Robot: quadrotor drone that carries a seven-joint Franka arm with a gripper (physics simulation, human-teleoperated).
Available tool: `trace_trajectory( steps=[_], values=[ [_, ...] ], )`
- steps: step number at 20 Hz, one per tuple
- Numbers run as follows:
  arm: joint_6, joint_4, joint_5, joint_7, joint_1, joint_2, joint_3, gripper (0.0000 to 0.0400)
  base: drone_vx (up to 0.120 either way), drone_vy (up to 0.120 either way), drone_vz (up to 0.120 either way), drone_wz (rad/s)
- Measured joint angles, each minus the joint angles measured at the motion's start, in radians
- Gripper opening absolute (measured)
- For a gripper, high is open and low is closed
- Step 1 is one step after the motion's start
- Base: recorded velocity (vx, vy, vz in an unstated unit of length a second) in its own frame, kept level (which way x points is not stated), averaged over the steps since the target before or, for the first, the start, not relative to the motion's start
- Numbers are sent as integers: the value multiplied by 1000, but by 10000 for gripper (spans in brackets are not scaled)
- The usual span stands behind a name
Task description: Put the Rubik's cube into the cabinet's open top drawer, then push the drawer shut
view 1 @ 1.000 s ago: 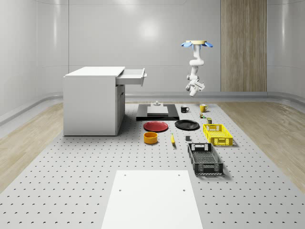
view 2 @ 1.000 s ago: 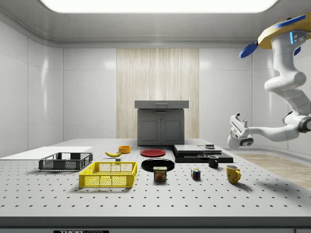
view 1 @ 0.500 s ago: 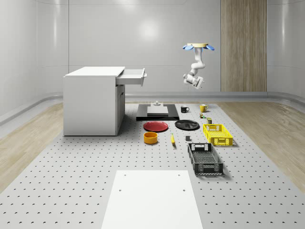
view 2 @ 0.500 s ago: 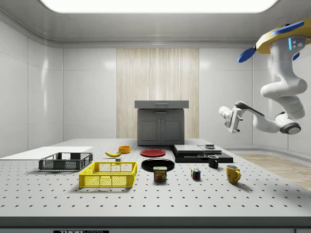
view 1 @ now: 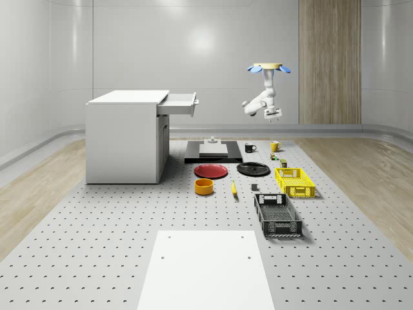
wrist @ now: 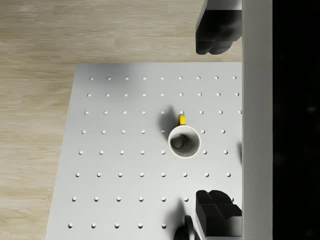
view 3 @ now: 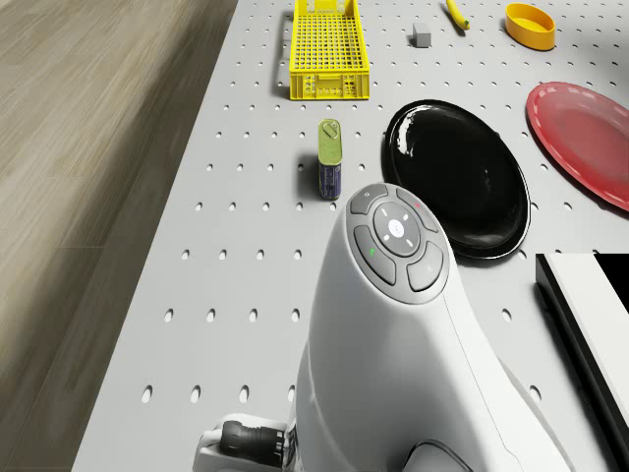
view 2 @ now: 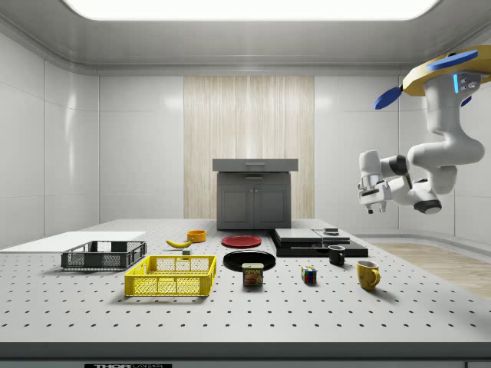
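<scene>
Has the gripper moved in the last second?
Yes. In the side view the gripper has risen and now points down above the yellow mug; a second ago it hung lower, nearer the table.

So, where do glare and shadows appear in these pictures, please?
Side view: a bright ceiling light panel glares along the top. Whole-scene view: a soft highlight sits on the back wall. Wrist view: the yellow mug casts a dark shadow on the table. Drone view: the black plate looks glossy.

White jointed arm [view 2: 434, 150]; tan drone [view 2: 447, 70] disc, blue rotors.
</scene>
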Motion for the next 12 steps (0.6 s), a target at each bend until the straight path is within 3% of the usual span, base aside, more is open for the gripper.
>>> trace_trajectory(
  steps=[2, 5, 12],
  values=[
    [-16, -6, -20, 28, -43, -18, 21, 400, 120, 0, -120, 0],
    [-27, -11, -34, 58, -87, -41, 43, 400, 120, -107, -120, 0],
    [-19, -12, -34, 97, -141, -87, 72, 400, 120, 0, -120, 0]
  ],
)
